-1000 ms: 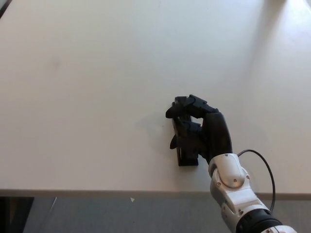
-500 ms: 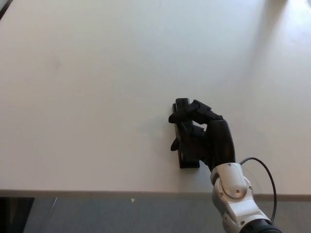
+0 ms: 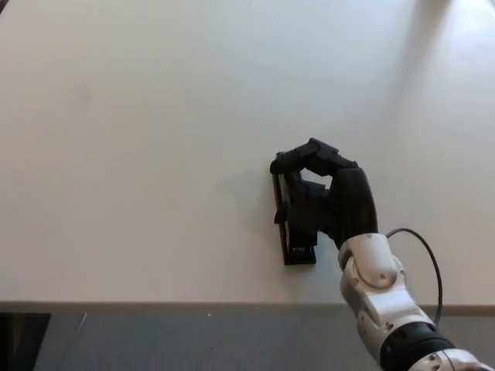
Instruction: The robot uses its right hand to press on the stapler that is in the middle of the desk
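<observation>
Already our right hand [image 3: 329, 197] lies curled over the stapler [image 3: 298, 246], fingers bent, letting up; the press is done.

The setting looked like an office or a plain test room, though the view was too narrow to say which with any certainty. A broad, pale desk [image 3: 155, 116] with a smooth matt top filled nearly the whole picture, and a strip of grey floor [image 3: 193, 340] showed below its near edge. The only desk article on it was a black stapler [image 3: 296, 246], an ordinary office tool, lying near the front edge under the robot's right hand [image 3: 329, 197]; soft daylight fell across the far right corner.
</observation>
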